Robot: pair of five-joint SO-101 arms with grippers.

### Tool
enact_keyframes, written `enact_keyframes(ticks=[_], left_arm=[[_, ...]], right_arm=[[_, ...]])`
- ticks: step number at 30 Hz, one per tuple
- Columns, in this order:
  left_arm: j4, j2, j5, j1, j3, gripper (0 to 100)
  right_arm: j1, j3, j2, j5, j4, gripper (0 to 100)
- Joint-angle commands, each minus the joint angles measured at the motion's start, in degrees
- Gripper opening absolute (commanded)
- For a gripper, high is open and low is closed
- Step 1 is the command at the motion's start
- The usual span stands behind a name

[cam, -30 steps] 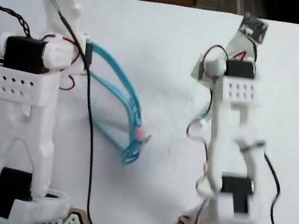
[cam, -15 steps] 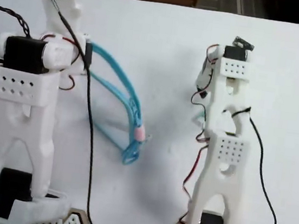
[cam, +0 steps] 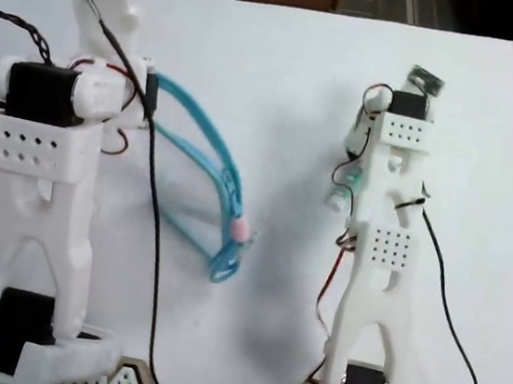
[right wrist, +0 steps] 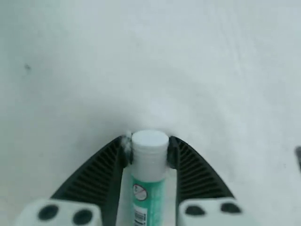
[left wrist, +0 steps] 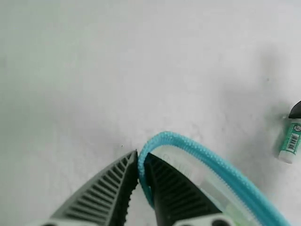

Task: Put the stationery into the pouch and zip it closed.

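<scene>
Over the table (cam: 281, 64), the left arm (cam: 42, 184) and right arm (cam: 379, 263) are white plastic shells with rows of small holes, black motor blocks, thin red wires (cam: 324, 299) and black cables (cam: 152, 235). The left gripper (left wrist: 140, 157) and right gripper (right wrist: 148, 141) have dark ribbed fingers.

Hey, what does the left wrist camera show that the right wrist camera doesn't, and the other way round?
Left wrist view's own: the left gripper shut on the teal zipper edge of the pouch.
Right wrist view's own: a close look at the right gripper clamped on the glue stick, its white cap end poking out past the fingertips.
Shared: the glue stick, small at the edge of the left wrist view, and the white table.
</scene>
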Motion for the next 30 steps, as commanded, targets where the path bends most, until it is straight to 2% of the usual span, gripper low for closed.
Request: enact_keyframes(ticks=[1,14,22,30], left_arm=[[1.3,0.2,-0.2,-0.3,0.4,2],[1.4,0.2,-0.2,-0.3,0.4,2],[1.4,0.2,0.0,-0.3,0.4,2],[1.4,0.2,-0.1,-0.3,0.4,2]], right_arm=[[-0.2,-2.0,-1.4,1.1,1.0,1.7],[-1.7,-1.3,-29.2,1.3,1.2,1.7],[-13.7,0.8,-50.7,4.8,1.2,1.7],[-25.4,22.4,-73.3,3.3,1.0,1.7]])
